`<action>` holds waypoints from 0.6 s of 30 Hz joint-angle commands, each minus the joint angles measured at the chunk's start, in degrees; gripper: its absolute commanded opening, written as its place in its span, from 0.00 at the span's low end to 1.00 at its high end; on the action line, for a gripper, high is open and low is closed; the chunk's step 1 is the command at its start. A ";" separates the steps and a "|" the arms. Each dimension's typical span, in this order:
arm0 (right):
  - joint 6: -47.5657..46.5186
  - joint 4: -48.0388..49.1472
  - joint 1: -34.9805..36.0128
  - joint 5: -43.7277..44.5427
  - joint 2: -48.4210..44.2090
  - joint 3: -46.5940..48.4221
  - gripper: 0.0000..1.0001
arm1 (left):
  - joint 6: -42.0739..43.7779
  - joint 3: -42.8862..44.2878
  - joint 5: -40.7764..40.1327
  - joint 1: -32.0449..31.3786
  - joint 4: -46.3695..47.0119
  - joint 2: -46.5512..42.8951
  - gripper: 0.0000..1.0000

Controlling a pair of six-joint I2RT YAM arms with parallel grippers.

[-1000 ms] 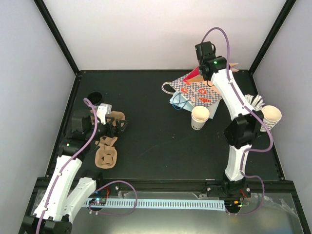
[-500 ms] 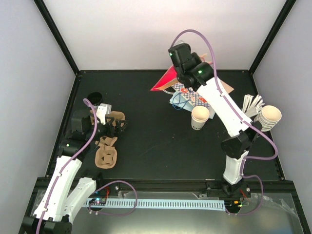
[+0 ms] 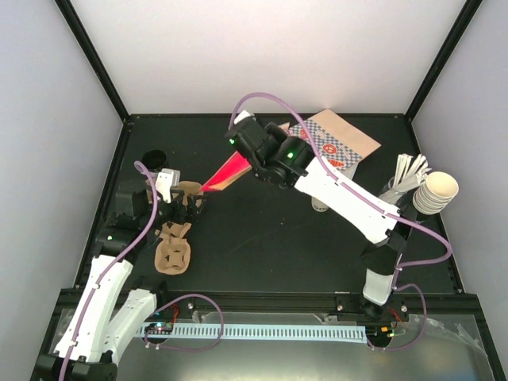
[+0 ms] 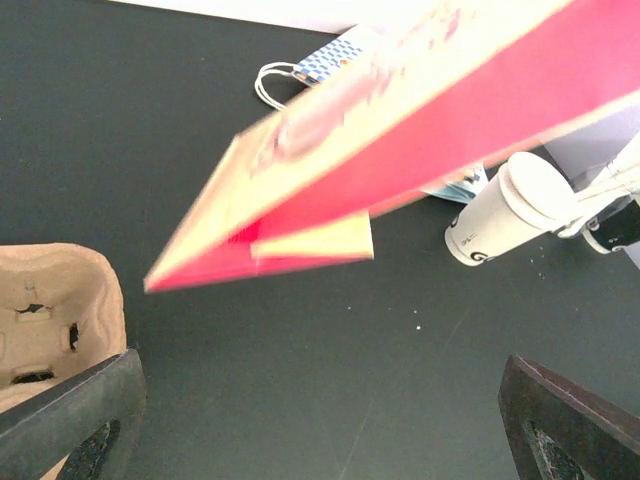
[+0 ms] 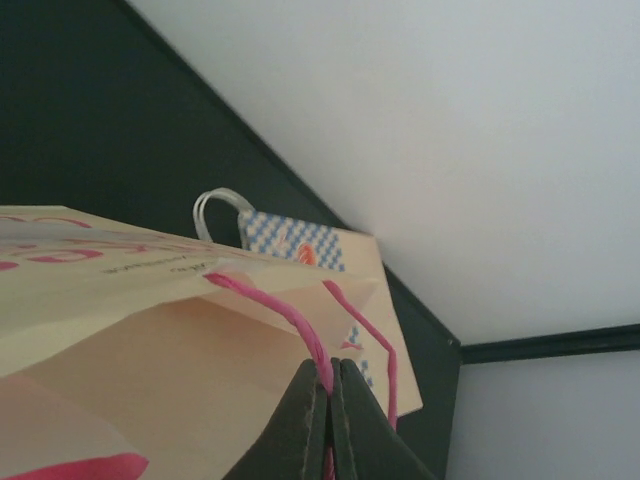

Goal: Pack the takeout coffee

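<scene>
From above, the right pincer (image 3: 240, 161) is pinching the pink bag (image 3: 225, 175) by its handle and holding it up near the left pincer (image 3: 193, 202). That one is gaping wide, maybe to help open the bag. The arm (image 3: 341, 198) is hiding most of the coffee (image 3: 319, 206).

Left wrist: the coffee is sitting on the table (image 4: 300, 400), past the blurry bag.

Right wrist: the pincer is squeezing the handle (image 5: 300, 325), and the bag's bottom is cut off.

We see a black table (image 3: 262, 262). At ten o'clock stands a small black cup (image 3: 153, 157). A brown cup carrier (image 3: 188, 188) lies at nine, a second carrier (image 3: 173, 254) at eight. A patterned paper bag (image 3: 345, 143) lies flat at one o'clock, with the white paper cup (image 4: 505, 212) standing near it. A stack of cream cups (image 3: 436, 193) sits at three.
</scene>
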 commanded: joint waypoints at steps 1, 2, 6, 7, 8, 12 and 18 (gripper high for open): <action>3.58 -1.07 2.81 2.55 -3.38 -6.43 0.01 | -0.35 1.57 -1.07 -0.42 -0.20 -1.61 0.99; 3.82 -0.69 3.69 2.69 -4.22 -8.36 0.01 | -0.56 1.72 -1.06 -0.41 -0.24 -1.73 0.99; 4.01 1.91 6.92 3.22 -8.06 -16.81 0.01 | -1.44 2.62 -0.34 -0.43 -0.52 -1.67 0.99; 3.81 2.94 7.68 3.24 -9.15 -19.11 0.01 | -1.63 2.81 0.23 -0.41 -0.42 -1.51 0.99; 3.49 4.11 8.52 3.21 -10.25 -21.18 0.01 | -1.86 2.98 0.70 -0.41 -0.28 -1.40 0.99; 2.06 8.17 11.74 2.69 -14.39 -28.74 0.02 | -2.66 3.79 1.93 -0.41 -0.01 -0.63 0.99; 3.34 8.62 16.15 -0.87 -16.47 -32.88 0.05 | -2.57 4.67 2.94 -0.41 -0.27 0.27 0.99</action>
